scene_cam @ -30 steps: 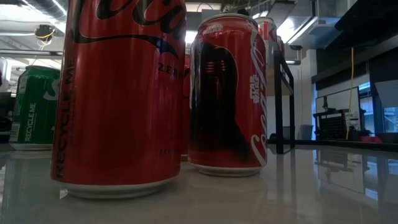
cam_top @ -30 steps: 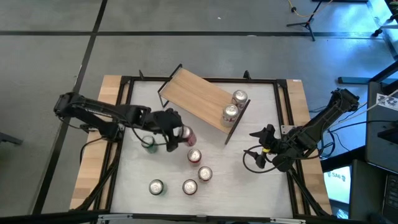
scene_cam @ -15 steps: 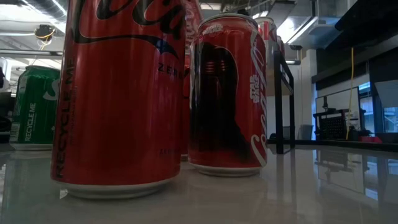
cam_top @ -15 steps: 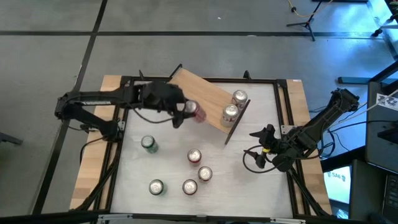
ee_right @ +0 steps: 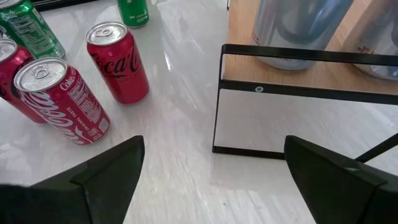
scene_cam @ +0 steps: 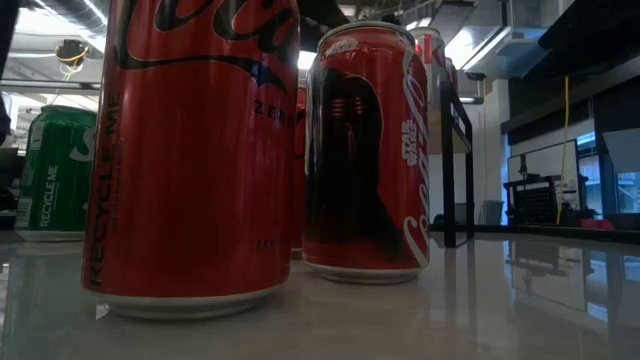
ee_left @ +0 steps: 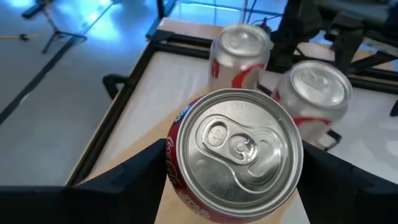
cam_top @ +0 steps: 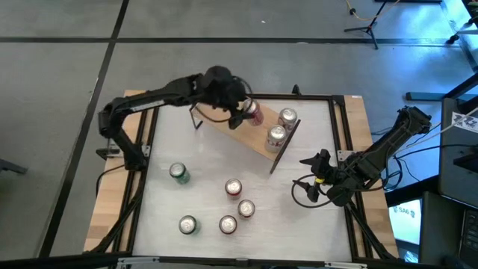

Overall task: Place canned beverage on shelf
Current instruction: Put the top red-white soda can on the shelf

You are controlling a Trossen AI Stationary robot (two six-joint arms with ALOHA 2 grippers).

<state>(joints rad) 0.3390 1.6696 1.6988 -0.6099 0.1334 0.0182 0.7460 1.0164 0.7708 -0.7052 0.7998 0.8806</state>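
- red can (cam_top: 254, 113) held in left tool (cam_top: 246, 113), up over the shelf (cam_top: 224, 104) board, mid-length of it; in left wrist view the can (ee_left: 235, 152) sits top-up between the two dark fingers (ee_left: 124, 180), so long axis roughly upright, maybe a slight tilt, can't tell from above
- left tool pinching the can by its sides, jaws spread to can width
- key relation: the two silver cans on shelf (cam_top: 282, 127) stand just beside the held can, toward the right end of the board; free board lies on the other side, toward the left arm's base. Judgement: straight-down set lands next to the pair; needs a gap kept so the held can doesn't knock them
- whether the can bottom is touching the board or apart: can't tell
- shelf sits diagonal on the tabletop (cam_top: 314, 224), far half
- right tool (cam_top: 314, 163) parked raised near right edge of tabletop, spread, holding nothing; right wrist view faces the shelf end frame (ee_right: 292, 99)
- left arm is the nearer one and the one at work
- remaining cans on tabletop: green can (cam_top: 178, 172), four cans in front cluster (cam_top: 228, 208), well apart from the shelf
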